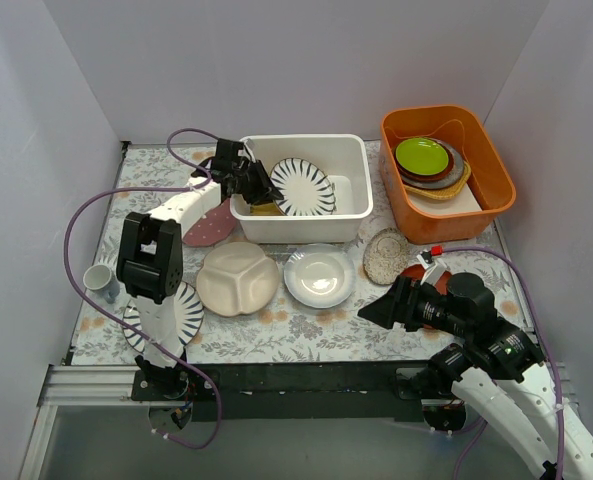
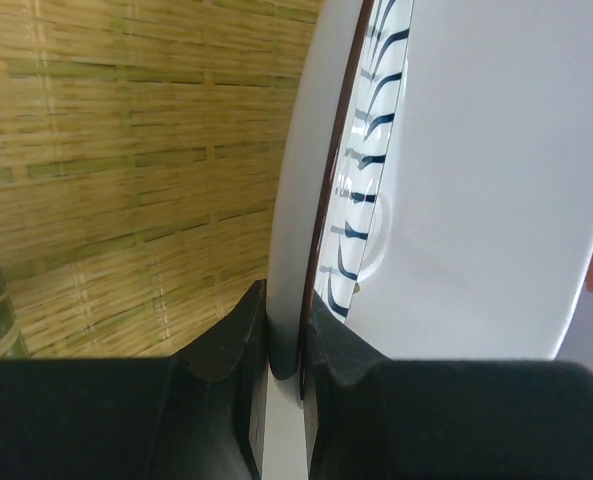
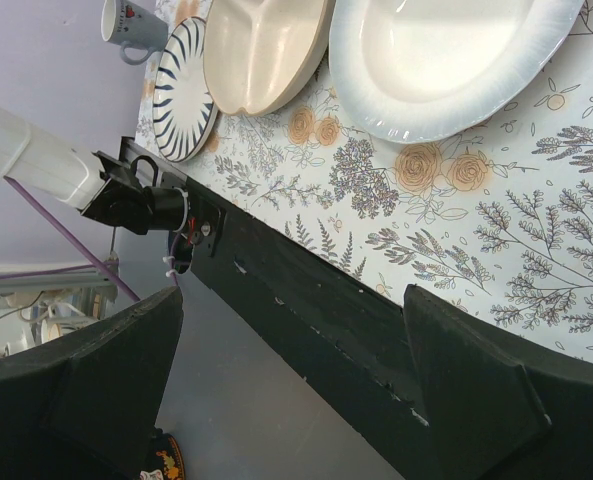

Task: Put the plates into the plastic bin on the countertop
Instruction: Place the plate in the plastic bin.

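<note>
My left gripper (image 1: 264, 190) is shut on the rim of a blue-striped white plate (image 1: 304, 187), holding it tilted on edge inside the white plastic bin (image 1: 301, 226). In the left wrist view the plate's edge (image 2: 301, 180) sits pinched between the fingers (image 2: 226, 345). On the countertop (image 1: 306, 330) lie a pink dotted plate (image 1: 208, 230), a cream three-section plate (image 1: 238, 278), a glossy white plate (image 1: 319, 276), a beige lacy plate (image 1: 386, 255) and a second striped plate (image 1: 183, 315). A red-brown plate (image 1: 414, 271) is mostly hidden by my right arm. My right gripper (image 1: 371, 312) (image 3: 296, 350) hangs open over the near edge.
An orange tub (image 1: 476, 215) at the back right holds lime-green and brown stacked dishes (image 1: 423, 157). A bamboo mat (image 2: 126, 180) lies in the bin beside the held plate. A mug (image 1: 99, 280) stands at the left edge. Purple walls close in three sides.
</note>
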You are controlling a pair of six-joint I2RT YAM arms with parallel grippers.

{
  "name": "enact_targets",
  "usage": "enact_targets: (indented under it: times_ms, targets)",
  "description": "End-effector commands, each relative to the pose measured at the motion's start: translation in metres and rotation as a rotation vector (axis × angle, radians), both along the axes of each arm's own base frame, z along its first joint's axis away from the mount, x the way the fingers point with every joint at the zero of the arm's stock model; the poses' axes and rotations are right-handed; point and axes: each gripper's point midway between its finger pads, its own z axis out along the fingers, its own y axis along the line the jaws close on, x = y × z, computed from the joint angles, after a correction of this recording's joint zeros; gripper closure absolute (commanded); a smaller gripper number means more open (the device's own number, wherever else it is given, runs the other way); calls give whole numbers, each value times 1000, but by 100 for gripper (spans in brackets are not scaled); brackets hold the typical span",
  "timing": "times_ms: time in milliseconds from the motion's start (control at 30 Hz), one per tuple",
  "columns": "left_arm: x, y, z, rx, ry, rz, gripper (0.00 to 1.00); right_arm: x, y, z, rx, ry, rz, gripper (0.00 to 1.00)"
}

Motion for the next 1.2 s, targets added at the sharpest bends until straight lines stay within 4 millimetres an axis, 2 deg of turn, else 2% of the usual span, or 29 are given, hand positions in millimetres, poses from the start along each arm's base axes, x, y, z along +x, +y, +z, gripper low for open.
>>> enact_targets:
  times_ms: [0,233,367,400,500,600,733,933,1167]
  targets:
    - [8,-5,39,-25,-109,-29,100,0,1,1,-3,-19,11,2]
    - [8,0,29,12,-88,-30,100,2,1,0,-9,-20,13,2]
    - [9,2,31,24,-91,-24,72,3,2,1,-10,-20,17,2]
    - [10,2,33,27,-97,-24,60,3,3,0,-13,-19,18,2]
    - [12,4,34,42,-100,-19,47,3,3,0,-15,-18,22,2]
    - [13,7,37,56,-113,-7,43,3,3,0,-16,-19,19,2]
    - [15,9,43,76,-118,5,29,4,3,-1,-16,-19,21,2]
    - [20,22,54,137,-120,61,22,4,4,0,-13,-20,22,2]
    - [22,27,81,147,-167,94,16,2,3,-4,-15,-13,21,2]
